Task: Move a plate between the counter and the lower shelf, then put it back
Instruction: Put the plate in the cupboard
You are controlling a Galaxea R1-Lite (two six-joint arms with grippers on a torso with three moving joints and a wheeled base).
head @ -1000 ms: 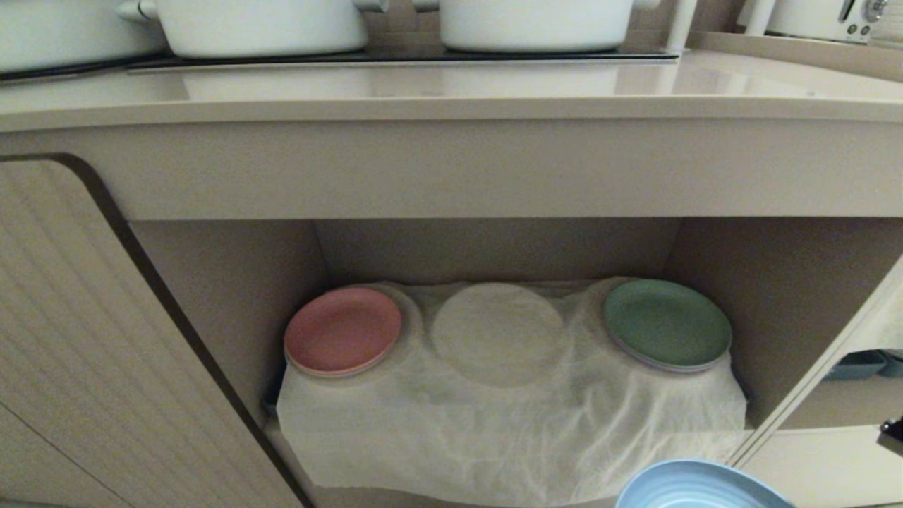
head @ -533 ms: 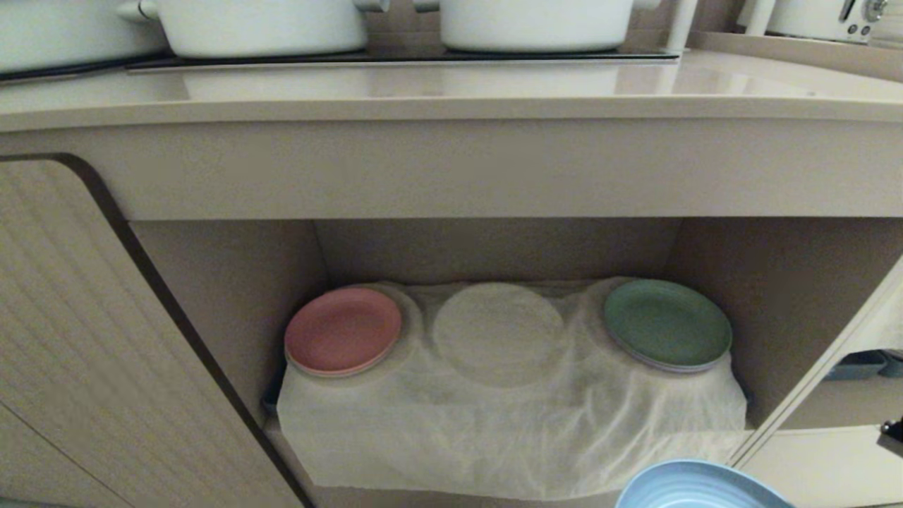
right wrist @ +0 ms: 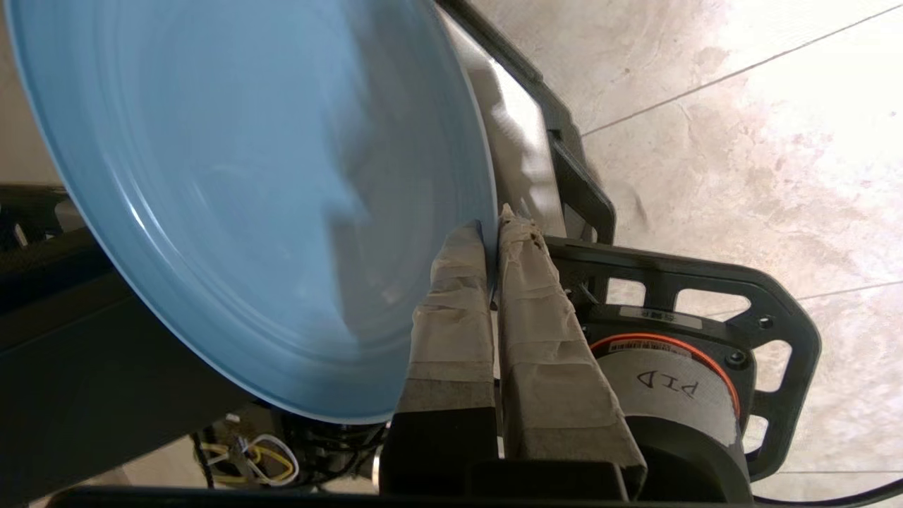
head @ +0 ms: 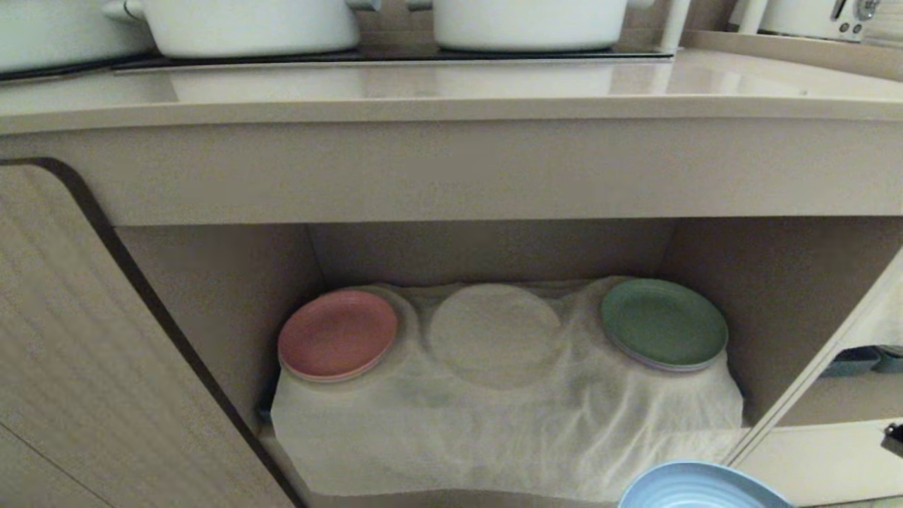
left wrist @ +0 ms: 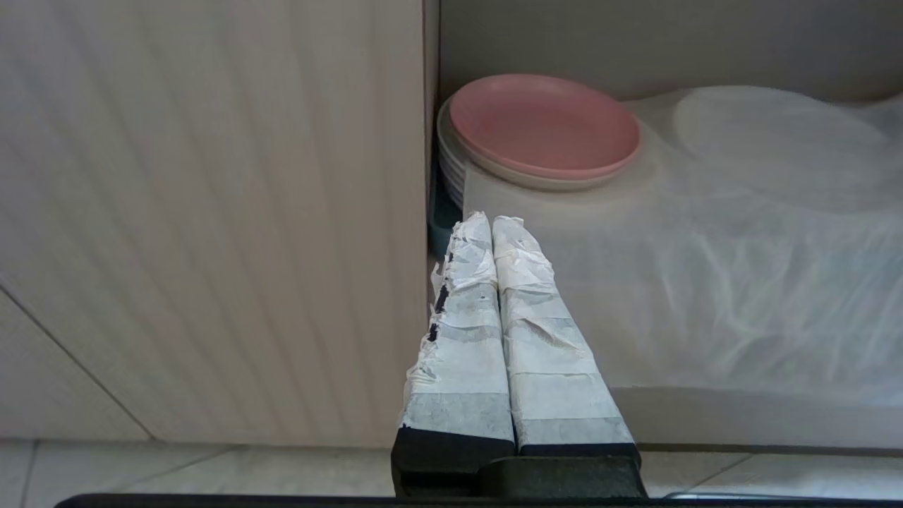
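The plate, round, light blue plastic with faint rings, shows in the head view low before the beige lower shelf, below its bare middle cloth hump, likely its slot. Left wrist: left gripper closed, empty. Right wrist: right gripper pinches the rim edge-on.

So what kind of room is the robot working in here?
Most likely a home-style kitchen: white pots on a black hob, a glossy beige counter, and plates stored in the lower shelf beneath.
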